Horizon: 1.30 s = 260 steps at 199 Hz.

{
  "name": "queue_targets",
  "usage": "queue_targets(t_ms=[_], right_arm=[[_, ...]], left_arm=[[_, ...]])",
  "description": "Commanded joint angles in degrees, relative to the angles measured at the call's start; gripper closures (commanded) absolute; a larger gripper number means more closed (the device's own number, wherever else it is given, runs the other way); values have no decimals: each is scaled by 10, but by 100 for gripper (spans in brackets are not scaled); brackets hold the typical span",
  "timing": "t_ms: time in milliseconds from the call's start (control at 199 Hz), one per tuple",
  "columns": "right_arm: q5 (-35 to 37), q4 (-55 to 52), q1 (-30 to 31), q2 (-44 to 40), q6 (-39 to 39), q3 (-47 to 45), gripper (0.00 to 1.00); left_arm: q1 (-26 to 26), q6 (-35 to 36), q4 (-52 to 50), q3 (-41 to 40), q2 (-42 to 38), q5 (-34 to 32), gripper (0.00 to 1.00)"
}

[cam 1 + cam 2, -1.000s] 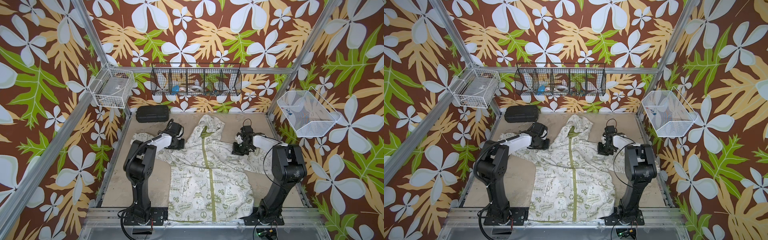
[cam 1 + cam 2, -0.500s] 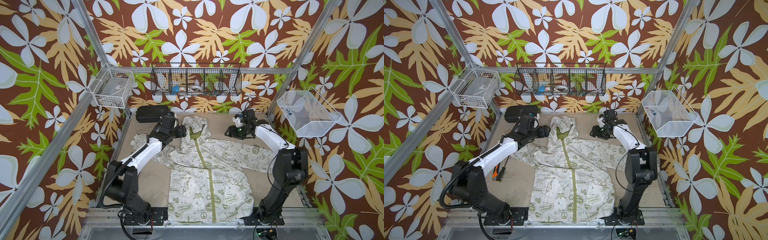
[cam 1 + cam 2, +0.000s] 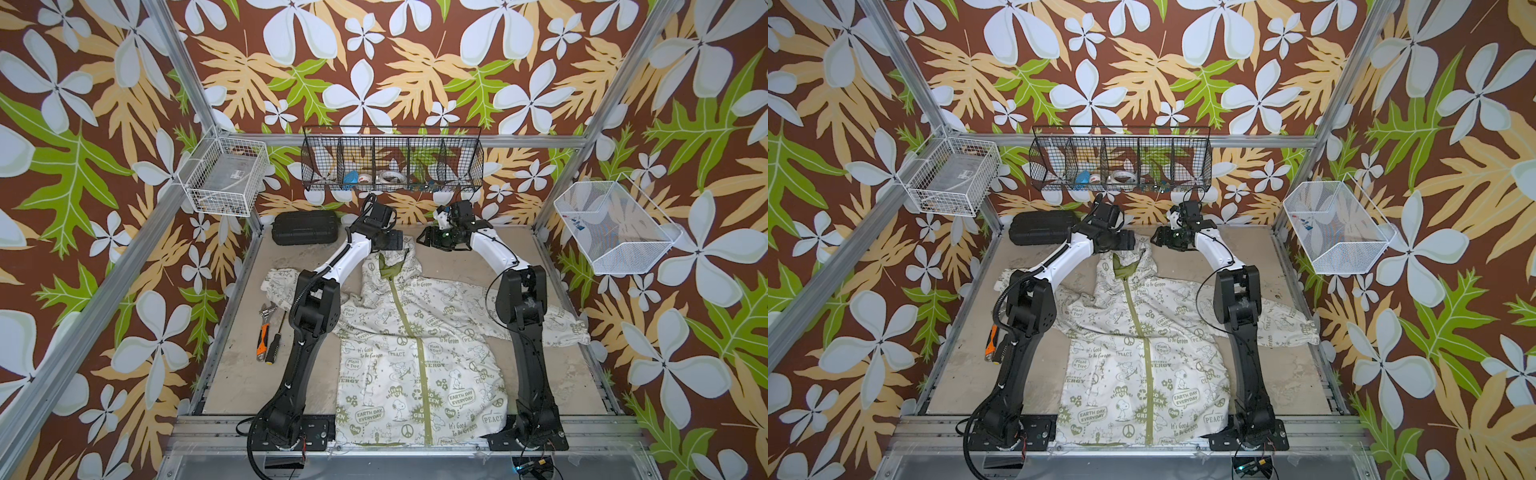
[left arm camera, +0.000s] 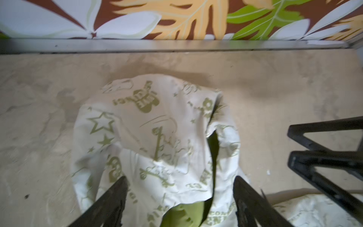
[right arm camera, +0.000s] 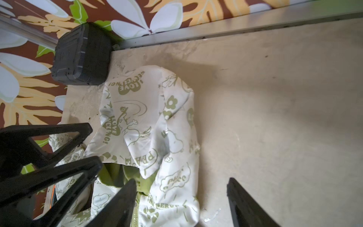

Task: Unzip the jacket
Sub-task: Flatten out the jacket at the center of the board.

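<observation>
Both arms stretch forward, wrists turned inward above the hood (image 4: pixel 149 121) of the cream-white, olive-printed jacket (image 3: pixel 415 353) lying zipped on the beige surface (image 3: pixel 232 374) — left gripper (image 4: pixel 179 178) and right gripper (image 5: pixel 181 180) gape, empty. Only the right wrist view shows the hood beside the black hard case (image 5: pixel 82 55).

The beige tabletop (image 3: pixel 232 374) carries the jacket (image 3: pixel 382 374), a black case (image 3: pixel 305 226), a wrench (image 3: pixel 264 330) and what looks like a screwdriver (image 3: pixel 276 337).
</observation>
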Motion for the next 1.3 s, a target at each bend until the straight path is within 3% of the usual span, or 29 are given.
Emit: queue_targets(t_ms=[0, 256, 481, 662, 727, 812, 882, 1133, 1213, 1248, 1298], right_arm=[[-18, 8, 8, 23, 13, 18, 28], [-22, -3, 20, 79, 19, 48, 41], [-17, -7, 20, 105, 22, 74, 71], [-6, -13, 15, 96, 19, 80, 90], [-2, -15, 9, 83, 17, 70, 94], [-7, -7, -5, 62, 20, 43, 100], [-13, -3, -18, 45, 18, 23, 100], [-20, -3, -55, 14, -12, -37, 100], [-23, 0, -61, 14, -17, -58, 100], [-23, 0, -63, 14, -19, -66, 95], [-22, 0, -64, 11, -22, -76, 87]], left_arm=[[1, 11, -36, -56, -36, -58, 17], [6, 10, 16, -196, -117, -47, 20], [10, 12, 31, -160, -73, -49, 31], [19, -20, 30, -82, -35, -86, 63], [28, -41, 47, -84, -43, -90, 80], [38, -58, 78, -113, -65, -89, 92], [47, -78, 108, -159, -93, -85, 100], [90, -220, 417, -475, -242, 28, 100], [93, -250, 455, -505, -241, 53, 100], [93, -254, 450, -501, -233, 62, 100], [93, -258, 446, -497, -220, 74, 92]])
